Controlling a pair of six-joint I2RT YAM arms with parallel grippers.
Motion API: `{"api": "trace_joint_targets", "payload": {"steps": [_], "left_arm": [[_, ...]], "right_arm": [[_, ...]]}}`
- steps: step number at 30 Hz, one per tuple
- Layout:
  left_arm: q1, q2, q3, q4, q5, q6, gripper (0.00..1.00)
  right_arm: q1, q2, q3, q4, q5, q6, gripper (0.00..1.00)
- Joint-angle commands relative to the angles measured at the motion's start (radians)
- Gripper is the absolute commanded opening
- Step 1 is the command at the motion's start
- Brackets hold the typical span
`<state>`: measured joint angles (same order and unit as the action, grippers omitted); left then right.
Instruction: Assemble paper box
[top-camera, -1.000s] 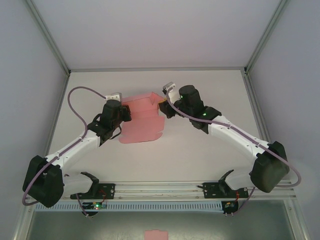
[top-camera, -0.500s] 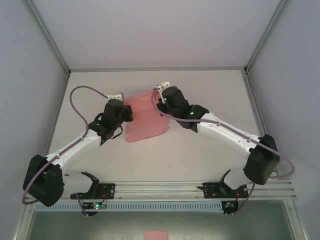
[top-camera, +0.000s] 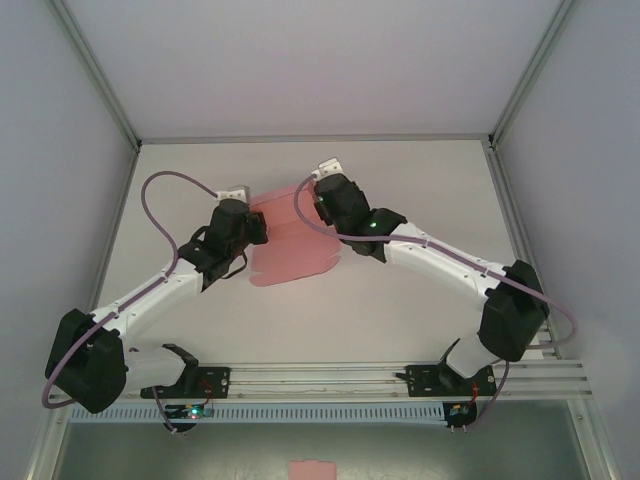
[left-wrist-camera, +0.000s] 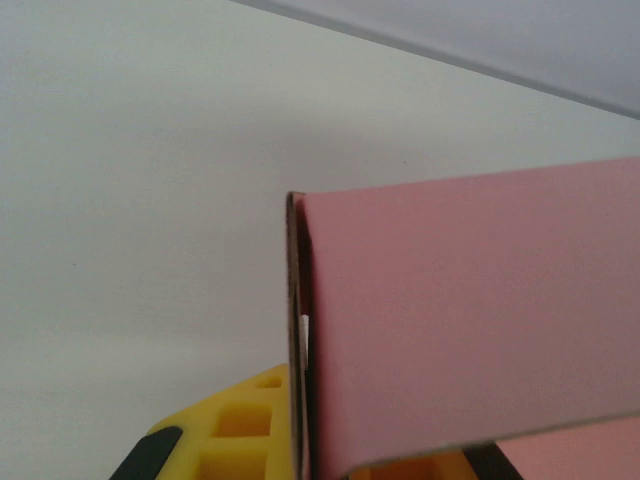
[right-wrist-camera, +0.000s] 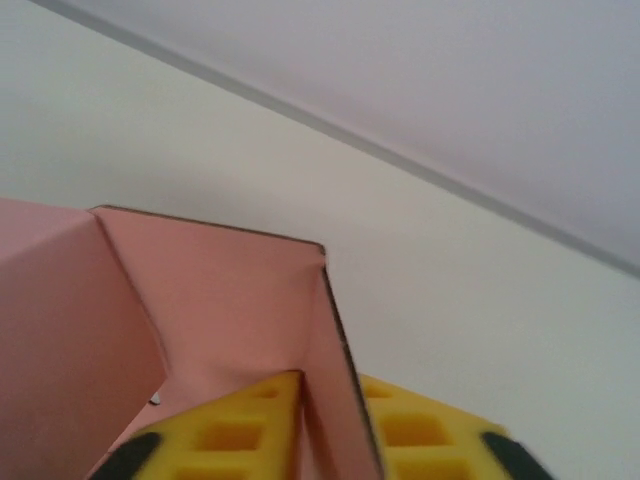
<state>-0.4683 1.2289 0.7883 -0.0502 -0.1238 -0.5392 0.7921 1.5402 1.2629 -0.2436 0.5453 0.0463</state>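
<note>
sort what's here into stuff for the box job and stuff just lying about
For the job:
box
left hand, clamped on the box's edge
right hand, fingers either side of a flap

Lying about:
small pink scrap

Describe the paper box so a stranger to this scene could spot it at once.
On the pale table, look where the left gripper and right gripper nearly meet. The paper box is the large pink card sheet between them, partly folded up, unlike the small pink scrap beyond the table's near edge.

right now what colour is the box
The box is plain pink, clearest in the left wrist view.
</note>
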Motion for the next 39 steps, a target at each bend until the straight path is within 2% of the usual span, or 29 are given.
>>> {"api": "trace_joint_targets", "payload": {"steps": [1, 2, 4, 7, 10, 11, 13, 15, 17, 20, 23, 28, 31, 34, 39], "left_arm": [[0.002, -0.017, 0.032, -0.006, -0.013, 0.018, 0.00], [0.001, -0.016, 0.033, -0.005, -0.018, 0.022, 0.00], [0.002, -0.012, 0.031, 0.002, -0.018, 0.029, 0.00], [0.002, -0.012, 0.022, 0.026, -0.003, 0.038, 0.00], [0.001, -0.010, 0.020, 0.032, 0.001, 0.049, 0.00], [0.002, -0.009, 0.020, 0.034, 0.004, 0.051, 0.00], [0.003, -0.011, 0.018, 0.044, 0.029, 0.060, 0.00], [0.002, -0.015, 0.015, 0.055, 0.052, 0.062, 0.00], [0.002, -0.020, 0.014, 0.060, 0.069, 0.064, 0.00], [0.001, -0.026, 0.013, 0.065, 0.083, 0.069, 0.00], [0.001, -0.032, 0.016, 0.063, 0.085, 0.072, 0.00], [0.001, -0.033, 0.015, 0.069, 0.089, 0.071, 0.00], [0.002, -0.028, 0.017, 0.071, 0.096, 0.073, 0.00], [0.002, -0.022, 0.022, 0.073, 0.105, 0.073, 0.00], [0.001, -0.015, 0.033, 0.055, 0.077, 0.057, 0.00]], "right_arm": [[-0.039, -0.081, -0.050, 0.017, -0.185, -0.044, 0.28], [-0.047, -0.114, -0.069, 0.026, -0.251, -0.040, 0.33], [-0.072, -0.197, -0.113, 0.031, -0.391, -0.052, 0.54], [-0.132, -0.332, -0.205, 0.037, -0.504, -0.083, 0.60], [-0.300, -0.451, -0.280, 0.046, -0.613, -0.014, 0.67], [-0.369, -0.481, -0.301, 0.059, -0.655, 0.028, 0.67], [-0.502, -0.511, -0.335, 0.094, -0.818, 0.079, 0.66], [-0.571, -0.496, -0.343, 0.119, -0.973, 0.095, 0.62], [-0.582, -0.451, -0.326, 0.118, -1.094, 0.063, 0.59], [-0.581, -0.345, -0.278, 0.116, -1.269, 0.042, 0.50], [-0.557, -0.253, -0.225, 0.091, -1.430, 0.012, 0.47], [-0.471, -0.174, -0.171, 0.065, -1.539, -0.052, 0.47], [-0.414, -0.143, -0.146, 0.052, -1.529, -0.078, 0.47], [-0.361, -0.105, -0.103, 0.020, -1.435, -0.090, 0.46], [-0.277, -0.066, -0.061, 0.008, -1.134, -0.087, 0.47]]}}
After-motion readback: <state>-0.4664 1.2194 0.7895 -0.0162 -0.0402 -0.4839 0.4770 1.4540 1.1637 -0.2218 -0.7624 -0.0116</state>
